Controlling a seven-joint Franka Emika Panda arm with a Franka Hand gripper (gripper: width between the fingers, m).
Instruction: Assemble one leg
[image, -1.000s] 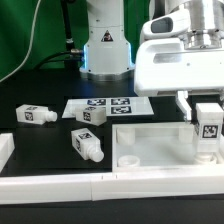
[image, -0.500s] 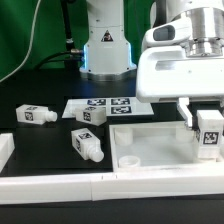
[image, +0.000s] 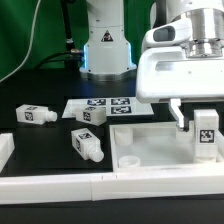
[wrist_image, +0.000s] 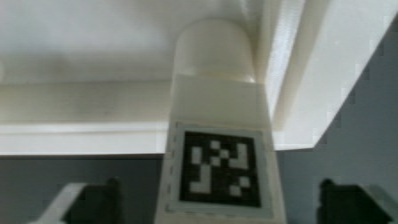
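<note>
- A long white rail runs along the front edge of the table, nearest the exterior camera.
- A white block sits at the exterior view's left edge, just behind the rail.
- The white tabletop, a shallow tray-like panel with a raised rim, lies behind the rail toward the exterior view's right; a round hole shows near its front left corner.
- A loose leg lies on its side on the black table, just beside the tabletop on the exterior view's left, a tag on its end.
- The gripper hangs over the tabletop's right part, jaws open around a tagged leg standing upright.
- In the wrist view that leg stands between the two dark fingers, its tip close against the tabletop's rim; whether they touch cannot be told.
- Another tagged leg lies farther back on the exterior view's left, well apart from the tabletop.
- The marker board lies flat behind the tabletop, near the centre.
- The arm's base stands at the back.
</note>
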